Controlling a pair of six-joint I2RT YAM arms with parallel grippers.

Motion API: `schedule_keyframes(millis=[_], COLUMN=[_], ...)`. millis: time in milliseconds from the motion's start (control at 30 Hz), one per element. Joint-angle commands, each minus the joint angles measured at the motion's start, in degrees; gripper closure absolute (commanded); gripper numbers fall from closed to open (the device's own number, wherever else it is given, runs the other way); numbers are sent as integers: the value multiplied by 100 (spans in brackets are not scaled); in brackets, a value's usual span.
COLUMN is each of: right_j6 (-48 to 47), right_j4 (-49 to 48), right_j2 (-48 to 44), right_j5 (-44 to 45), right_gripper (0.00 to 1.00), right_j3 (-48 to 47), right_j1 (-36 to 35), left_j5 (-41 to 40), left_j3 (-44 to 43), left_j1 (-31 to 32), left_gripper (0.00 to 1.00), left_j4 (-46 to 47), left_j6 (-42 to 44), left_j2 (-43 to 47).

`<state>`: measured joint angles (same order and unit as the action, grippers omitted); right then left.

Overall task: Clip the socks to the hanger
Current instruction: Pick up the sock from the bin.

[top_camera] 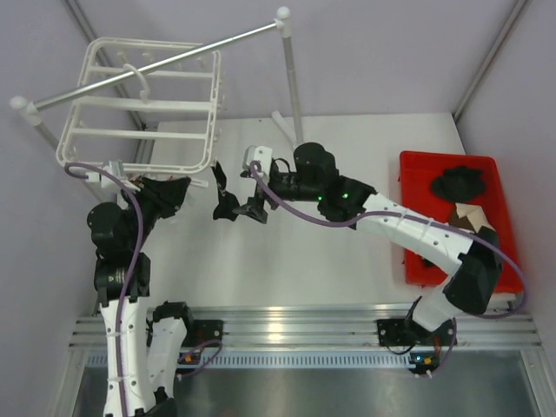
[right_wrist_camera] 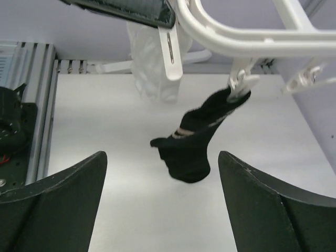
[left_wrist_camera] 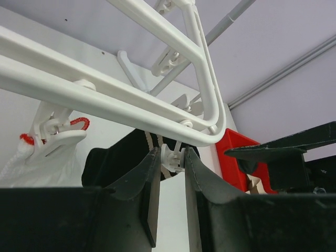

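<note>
Right gripper (right_wrist_camera: 163, 167) wide, level with sock (right_wrist_camera: 190, 149)

Hanger (top_camera: 165, 105): white plastic rectangular frame with crossbars, hooked on the rail (top_camera: 243, 36) at rear left. Small clips dangle beneath its bars.

Sock (right_wrist_camera: 191, 142): black with thin white stripes, limp. Its top is pinched in one clip (right_wrist_camera: 239, 90). It hangs clear of the surface (right_wrist_camera: 157, 220).

Second sock (top_camera: 459, 182): black, bunched, lying in the red tray (top_camera: 417, 187), well apart to the right.

The hanger (top_camera: 148, 106) fills the table's (right_wrist_camera: 131, 184) far left corner. Its hanging sock (right_wrist_camera: 191, 149) blocks the right gripper's (right_wrist_camera: 163, 157) way. Under the sock there is room.
</note>
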<state>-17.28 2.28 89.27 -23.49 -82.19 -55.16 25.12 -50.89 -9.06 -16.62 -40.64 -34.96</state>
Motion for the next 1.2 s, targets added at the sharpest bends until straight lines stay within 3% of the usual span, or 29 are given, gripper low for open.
schedule_keyframes(millis=[0, 133, 267, 367, 400, 467, 500, 533, 567, 633, 700, 800, 1167], right_j6=[339, 515, -247, -1327, -2079, -3040, -3984, -4507, -5452, -6214, -6576, -6403, -6631], right_j4=[649, 1755, 3284, 4584, 5388, 6271, 6623, 7306, 7565, 8057, 8042, 7551, 5697], right_j2=[-586, -1034, -1788, -2361, -2458, -2616, -2643, -2626, -2591, -2338, -2039, -1362, -939], right_j5=[-620, -991, -1227, -1579, -1606, -1799, -1800, -1774, -1617, -1441, -1081, -737, 28], right_gripper=[16, 18, 18, 19, 19, 22, 24, 26, 27, 32, 34, 40, 46], right_j3=[133, 256, 642, 984, 1029, 1161, 1223, 1302, 1433, 1557, 1662, 1742, 3094], right_j1=[320, 1056, 2059, 3253, 3587, 4729, 5142, 5973, 6338, 7253, 7798, 8116, 8135], left_j5=[230, 186, 203, 221, 221, 230, 238, 247, 239, 247, 265, 274, 274], left_j3=[203, 168, 97, 80, 80, 80, 80, 97, 97, 115, 124, 150, 185], left_j1=[-17, -26, -17, -17, -17, -26, -17, -17, -17, -17, -17, -26, -17], left_gripper=[100, 100, 100, 100, 100, 100, 100, 100, 100, 100, 100, 100, 100], left_j4=[590, 520, 476, 476, 493, 519, 528, 572, 581, 590, 599, 590, 590], left_j6=[-57, -172, -189, -198, -225, -242, -277, -295, -312, -348, -348, -330, -418], left_j2=[104, 77, 51, 7, -11, -37, -46, -46, -55, -55, -37, -28, -151])
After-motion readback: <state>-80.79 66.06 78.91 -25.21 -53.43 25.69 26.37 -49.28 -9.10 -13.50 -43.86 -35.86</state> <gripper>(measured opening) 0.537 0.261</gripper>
